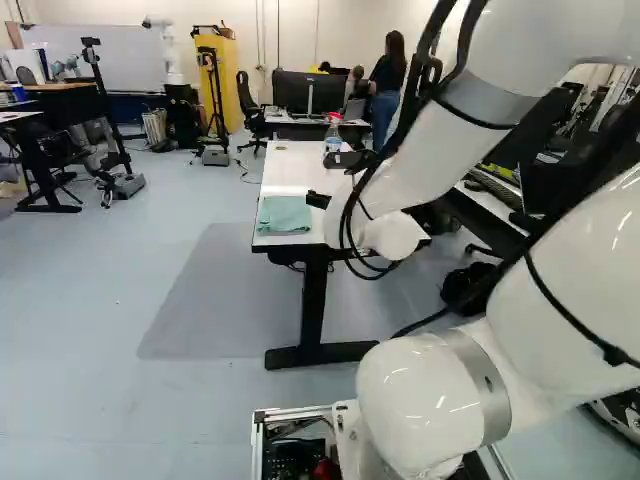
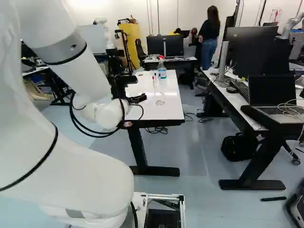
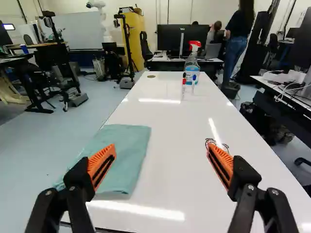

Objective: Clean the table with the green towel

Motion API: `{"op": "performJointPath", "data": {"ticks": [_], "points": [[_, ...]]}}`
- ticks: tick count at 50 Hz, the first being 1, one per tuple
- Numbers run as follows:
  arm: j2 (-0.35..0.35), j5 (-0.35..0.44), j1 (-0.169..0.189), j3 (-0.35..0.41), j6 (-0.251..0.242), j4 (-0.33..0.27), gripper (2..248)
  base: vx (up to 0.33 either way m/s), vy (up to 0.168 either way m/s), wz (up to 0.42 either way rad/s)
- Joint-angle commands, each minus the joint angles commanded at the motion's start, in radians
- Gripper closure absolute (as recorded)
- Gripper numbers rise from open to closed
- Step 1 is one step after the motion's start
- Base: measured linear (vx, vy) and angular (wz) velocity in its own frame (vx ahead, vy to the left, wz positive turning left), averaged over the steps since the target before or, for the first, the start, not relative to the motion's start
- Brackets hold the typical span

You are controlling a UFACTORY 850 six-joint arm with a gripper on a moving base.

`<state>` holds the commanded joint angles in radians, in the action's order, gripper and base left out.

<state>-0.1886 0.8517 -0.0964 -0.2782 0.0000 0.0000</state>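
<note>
orange pads (image 3: 100, 161) face each other across a wide gap: the gripper (image 3: 161, 148) is spread and grips nothing, levelled along the white table (image 3: 167, 111), probably to line up before dropping for the cloth. the green towel (image 3: 124, 153) lies flat, seemingly folded, at the table's near end by its left edge, probably left there for easy reach. nearer the table's right edge is a thin looped mark (image 3: 216, 144), scribble or wire, i can't tell which; if scribble, likely what needs wiping. toward the table's far end stands a clear spray bottle (image 3: 192, 62), red trigger on top, bluish liquid inside, likely cleaner; beside it, slim capped items (image 3: 184, 80), perhaps markers.
</note>
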Motion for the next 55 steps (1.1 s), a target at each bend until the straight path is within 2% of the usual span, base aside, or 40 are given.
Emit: {"op": "performJointPath", "data": {"ticks": [25, 55], "points": [[0.056, -0.173, -0.068, -0.113, 0.0, 0.0, 3, 0.0, 0.0, 0.0], [0.151, -0.409, -0.111, -0.278, 0.0, 0.0, 3, 0.0, 0.0, 0.0]]}}
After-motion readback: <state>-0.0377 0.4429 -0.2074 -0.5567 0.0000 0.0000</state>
